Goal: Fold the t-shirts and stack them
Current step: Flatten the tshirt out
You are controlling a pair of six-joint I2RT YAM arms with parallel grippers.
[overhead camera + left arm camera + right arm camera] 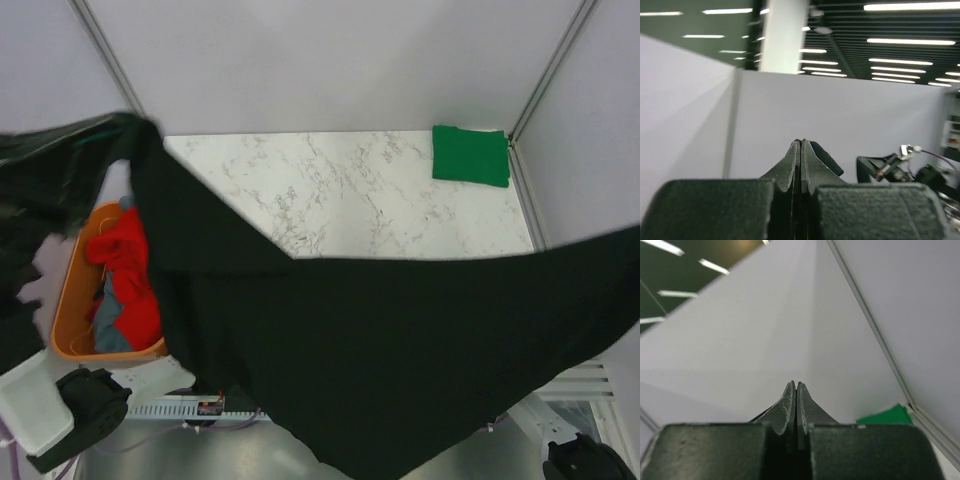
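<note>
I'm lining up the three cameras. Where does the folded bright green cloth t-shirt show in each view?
Top external: the folded bright green cloth t-shirt lies in the far right corner of the marble table, beyond the raised black t-shirt.
Left wrist: not in it.
Right wrist: lower right, a green corner at the wall's foot.
Shared landmark: the grey metal post in the wall corner beside it.

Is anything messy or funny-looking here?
Yes. The black t-shirt hangs stretched in the air, hiding much of the table. The red t-shirt lies crumpled in the orange tub, while the green t-shirt sits neatly folded.
</note>
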